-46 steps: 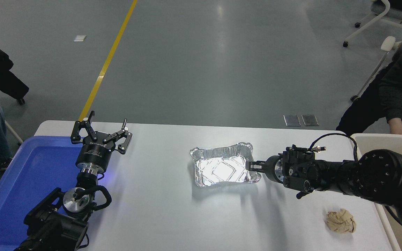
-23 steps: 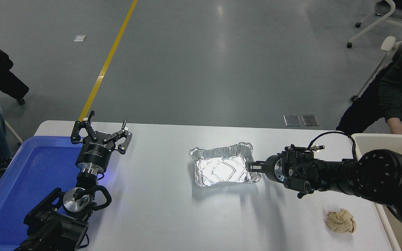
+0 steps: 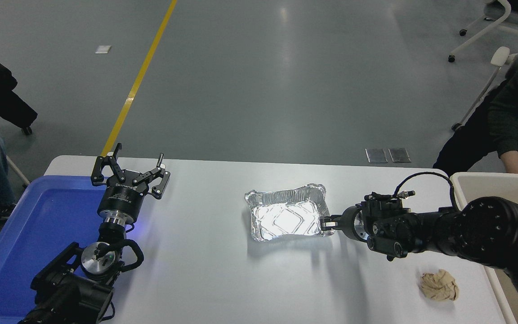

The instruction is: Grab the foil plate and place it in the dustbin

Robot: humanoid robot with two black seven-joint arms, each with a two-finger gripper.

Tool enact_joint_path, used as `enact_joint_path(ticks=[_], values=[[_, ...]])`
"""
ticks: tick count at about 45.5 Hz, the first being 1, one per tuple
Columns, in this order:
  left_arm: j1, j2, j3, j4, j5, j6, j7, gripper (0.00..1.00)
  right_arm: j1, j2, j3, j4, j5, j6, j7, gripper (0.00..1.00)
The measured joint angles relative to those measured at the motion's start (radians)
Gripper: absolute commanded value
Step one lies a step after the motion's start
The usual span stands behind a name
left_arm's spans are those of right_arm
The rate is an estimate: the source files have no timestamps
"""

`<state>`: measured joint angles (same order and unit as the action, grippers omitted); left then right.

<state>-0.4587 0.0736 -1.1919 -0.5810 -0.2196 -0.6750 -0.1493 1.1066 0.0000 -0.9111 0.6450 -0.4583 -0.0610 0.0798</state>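
Reaching in from the table's right edge, the right gripper [image 3: 326, 222] meets the near right corner of the foil plate [image 3: 286, 216], its short fingers at the wavy rim; whether they pinch the foil cannot be told. The plate sits flat on the white table [image 3: 223, 279], right of centre. A beige dustbin [image 3: 488, 182] stands at the far right corner, a crumpled tan paper ball [image 3: 439, 285] lies toward the near right corner. The left gripper [image 3: 129, 172], fingers spread, is parked near the far left corner over a blue tray [image 3: 25, 234]; lettering on its body is too small to read.
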Motion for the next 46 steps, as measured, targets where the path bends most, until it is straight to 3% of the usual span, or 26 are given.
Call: enact_joint_path(ticks=[20,36,46], values=[[0.0,0.0,0.0,0.0,-0.001,0.0,0.0,0.99,0.012,0.0,0.01,0.003,-0.011,0.015,-0.009,0.0],[0.0,0.0,0.0,0.0,0.0,0.0,0.0,0.99,0.186,-0.001,0.073,0.166,0.015,0.097,-0.011,0.0],[0.0,0.0,0.0,0.0,0.0,0.0,0.0,0.99,0.396,-0.11,0.078,0.34,0.024,0.194,-0.016,0.0]])
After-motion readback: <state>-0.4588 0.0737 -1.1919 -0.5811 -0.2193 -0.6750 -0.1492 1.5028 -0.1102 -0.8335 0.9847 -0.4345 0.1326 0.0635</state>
